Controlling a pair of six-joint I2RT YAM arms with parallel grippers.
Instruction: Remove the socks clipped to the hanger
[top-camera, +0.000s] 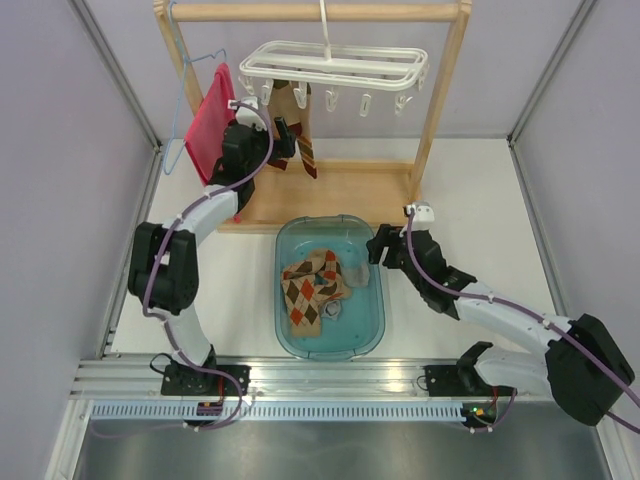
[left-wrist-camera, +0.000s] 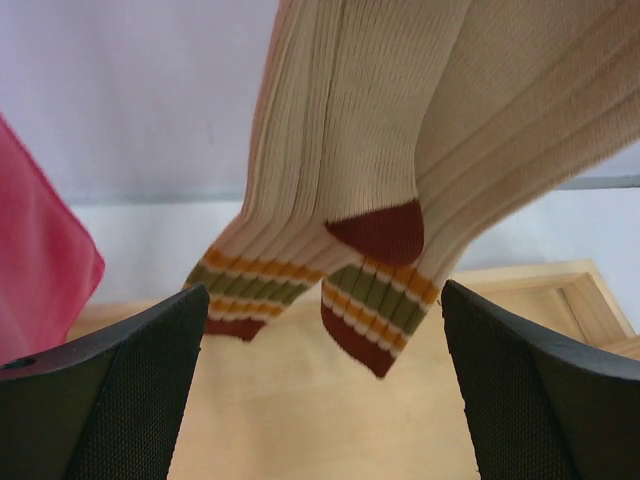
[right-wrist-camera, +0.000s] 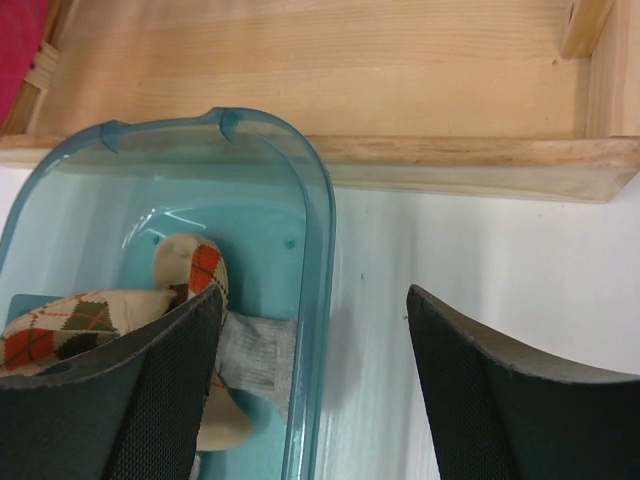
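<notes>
Evidently light, limp stuff: the clipped socks (left-wrist-camera: 370, 150) are cream ribbed knit with striped ends and will fold and stretch under any pull. Nothing fragile. Best hold is judged to be mid-leg, both layers pinched together, then a straight downward pull so the clips on the hanger (top-camera: 335, 65) let go without dragging the fabric sideways. Left claw (left-wrist-camera: 322, 300) is spread wide and holds nothing. The pair hangs just ahead of it, centred between the fingers, striped ends about level with the tips; no contact visible. The hanger frame sits above the claw. Right claw (right-wrist-camera: 312, 295) is likewise wide open and empty, with the rim of the blue tub (right-wrist-camera: 320, 250) passing beneath its gap. Loose argyle socks (right-wrist-camera: 90, 325) lie in the tub below its left finger.
</notes>
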